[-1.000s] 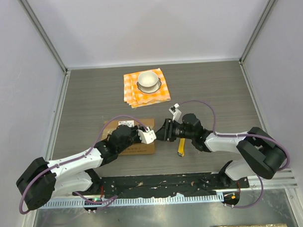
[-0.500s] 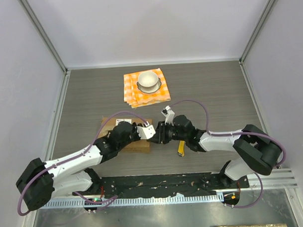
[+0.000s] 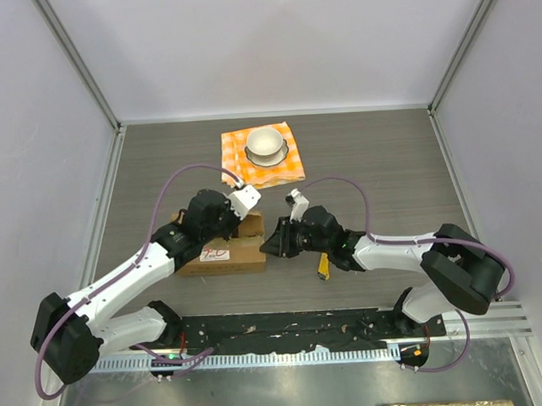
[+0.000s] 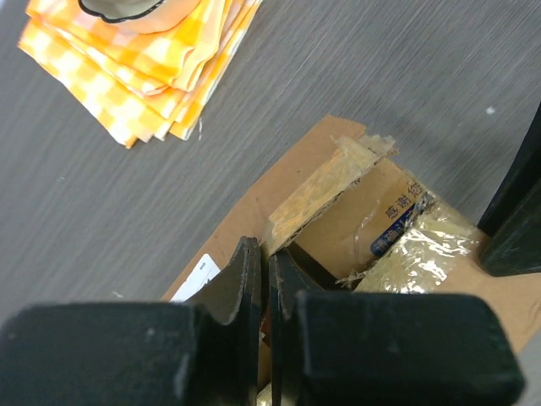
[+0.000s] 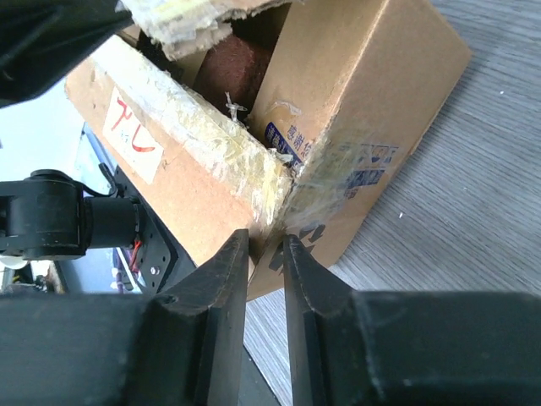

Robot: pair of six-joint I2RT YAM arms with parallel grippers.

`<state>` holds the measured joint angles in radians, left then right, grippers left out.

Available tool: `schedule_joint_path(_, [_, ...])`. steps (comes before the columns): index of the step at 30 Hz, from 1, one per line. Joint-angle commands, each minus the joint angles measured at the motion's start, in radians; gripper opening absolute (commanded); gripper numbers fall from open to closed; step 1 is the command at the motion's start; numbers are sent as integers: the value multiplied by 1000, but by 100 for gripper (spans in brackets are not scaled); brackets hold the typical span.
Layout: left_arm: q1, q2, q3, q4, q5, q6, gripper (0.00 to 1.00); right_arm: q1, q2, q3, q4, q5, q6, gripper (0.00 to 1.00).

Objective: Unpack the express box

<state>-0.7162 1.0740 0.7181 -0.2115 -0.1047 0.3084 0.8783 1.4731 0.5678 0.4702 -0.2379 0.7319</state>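
The express box (image 3: 221,256), a brown taped carton with a white red-marked sticker (image 5: 135,135), lies mid-table between both arms. My left gripper (image 3: 237,226) is shut on the edge of its raised top flap (image 4: 325,178), seen close up in the left wrist view at the left gripper (image 4: 269,254). My right gripper (image 3: 269,247) pinches the carton's taped right corner, shown in the right wrist view with the right gripper (image 5: 266,241) around that corner. Through the open top a reddish-brown block (image 5: 232,72) shows inside.
An orange checkered cloth (image 3: 283,167) with a white bowl (image 3: 265,143) on it lies behind the box. A yellow-handled cutter (image 3: 324,265) rests on the table under the right arm. Grey walls enclose the table on three sides.
The left gripper has swung back and up, lifting the flap open. The right gripper has moved left to the box's corner and closed on it.
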Motion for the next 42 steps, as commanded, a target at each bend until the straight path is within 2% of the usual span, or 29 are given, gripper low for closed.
schedule_joint_path(1, [46,-23,121,46,184,-186,0,28,-25,-28,-441,194,-129,16])
schedule_joint_path(2, [46,-25,119,22,198,-193,0,31,-49,-14,-505,213,-141,17])
schedule_joint_path(5, [40,-29,92,-14,345,-166,0,31,-181,23,-567,313,-218,38])
schedule_joint_path(6, [34,-29,81,-14,393,-154,0,34,-215,33,-567,340,-244,49])
schedule_joint_path(9, [8,-26,49,-34,473,-80,0,41,-298,63,-530,451,-366,57])
schedule_joint_path(14, [-31,-32,63,-87,539,11,0,63,-358,38,-372,493,-582,61])
schedule_joint_path(17, [-51,-34,73,-132,573,70,0,132,-369,20,-309,554,-662,62])
schedule_joint_path(22, [-72,-46,67,-170,614,106,0,324,-372,3,-243,736,-909,63])
schedule_joint_path(31, [-83,-75,34,-135,635,100,0,508,-335,-3,-127,807,-1042,61])
schedule_joint_path(34, [-94,-77,27,-92,646,95,0,531,-280,30,-114,790,-1063,59])
schedule_joint_path(37, [-106,-77,30,-62,663,87,0,533,-247,53,-111,724,-1056,48])
schedule_joint_path(38, [-109,-77,30,-57,663,84,0,533,-226,60,-119,715,-1049,33])
schedule_joint_path(39, [-109,-77,33,-49,663,83,0,533,-218,69,-133,713,-1043,24])
schedule_joint_path(41, [-109,-86,37,-49,633,77,12,533,-217,75,-169,716,-1030,4])
schedule_joint_path(42, [-108,-89,38,-52,617,77,23,534,-230,72,-176,732,-1022,1])
